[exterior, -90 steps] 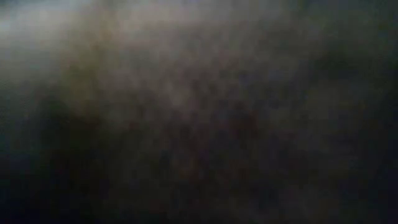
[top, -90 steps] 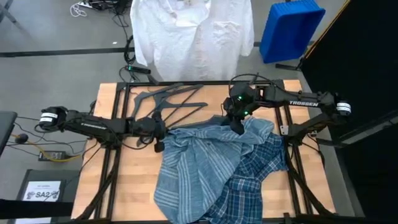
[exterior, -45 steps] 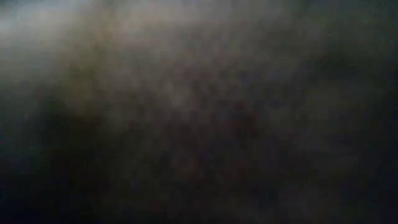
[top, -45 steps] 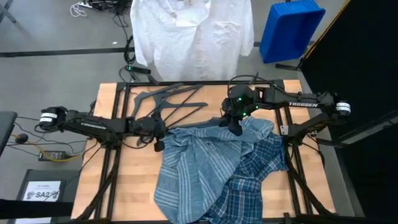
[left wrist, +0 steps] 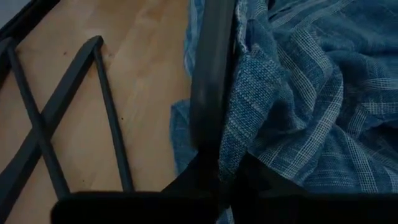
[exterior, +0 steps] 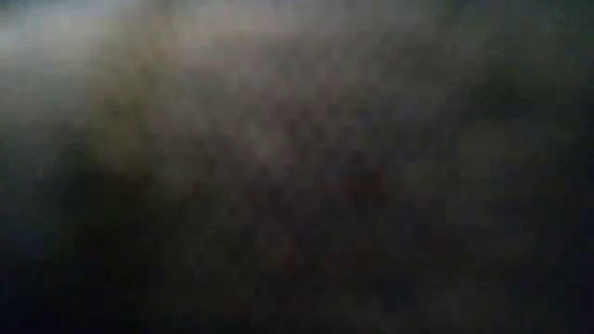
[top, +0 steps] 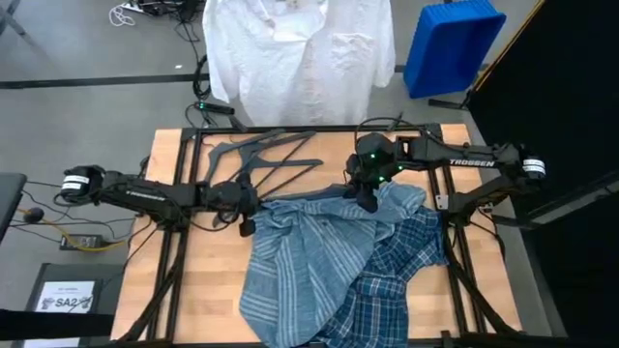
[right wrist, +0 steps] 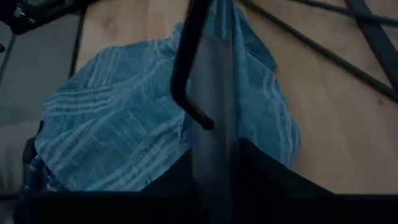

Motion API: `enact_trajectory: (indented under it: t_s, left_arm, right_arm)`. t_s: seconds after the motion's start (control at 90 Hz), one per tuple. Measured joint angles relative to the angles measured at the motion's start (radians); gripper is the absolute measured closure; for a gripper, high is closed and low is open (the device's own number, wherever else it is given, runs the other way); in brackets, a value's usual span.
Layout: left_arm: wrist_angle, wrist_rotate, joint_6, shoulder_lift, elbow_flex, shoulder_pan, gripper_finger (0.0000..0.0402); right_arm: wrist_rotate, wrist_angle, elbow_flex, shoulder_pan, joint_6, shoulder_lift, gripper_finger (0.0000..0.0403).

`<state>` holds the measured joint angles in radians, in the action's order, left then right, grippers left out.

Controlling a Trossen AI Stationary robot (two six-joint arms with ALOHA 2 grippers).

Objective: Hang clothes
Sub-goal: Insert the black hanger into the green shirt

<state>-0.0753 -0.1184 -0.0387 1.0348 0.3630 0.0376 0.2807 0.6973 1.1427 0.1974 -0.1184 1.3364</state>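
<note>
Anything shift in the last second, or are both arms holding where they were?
The right hand edged slightly toward the near side of the table, over the striped shirt. The left hand, both table shirts, hangers and the hung white shirt stayed put.

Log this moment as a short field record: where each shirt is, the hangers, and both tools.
white shirt: hanging beyond the table's far edge
striped shirt: crumpled on the table, partly over the plaid one
plaid shirt: heaped toward the right side
hangers: dark, lying flat on the far part of the table
left tool: at the striped shirt's left edge, fabric and a hanger bar between its fingers
right tool: at the far edge of the shirt pile
low view: blocked, shows nothing
</note>
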Motion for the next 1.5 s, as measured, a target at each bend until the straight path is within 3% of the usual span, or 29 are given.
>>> enact_trajectory:
  t_s: [0.344,0.622,1.144,1.344,1.5]
  left_arm:
    - [-0.003,-0.001,0.000,0.000,0.002,0.000,0.0402]
    - [-0.002,-0.001,0.000,0.000,0.003,0.000,0.0402]
    - [0.004,-0.001,-0.020,0.000,0.003,0.000,0.0402]
    - [0.017,-0.001,-0.021,0.000,0.002,0.000,0.0402]
    - [0.025,-0.001,-0.025,-0.001,0.002,-0.001,0.0402]
  right_arm:
    - [-0.098,0.129,-0.001,-0.002,-0.009,0.001,0.0308]
    - [-0.113,0.124,-0.002,-0.003,0.000,0.001,0.0295]
    - [-0.249,0.187,0.002,-0.004,-0.058,-0.004,0.0282]
    - [-0.233,0.142,-0.005,-0.007,-0.018,-0.013,0.0276]
    - [-0.218,0.002,-0.069,-0.018,0.011,-0.046,0.0276]
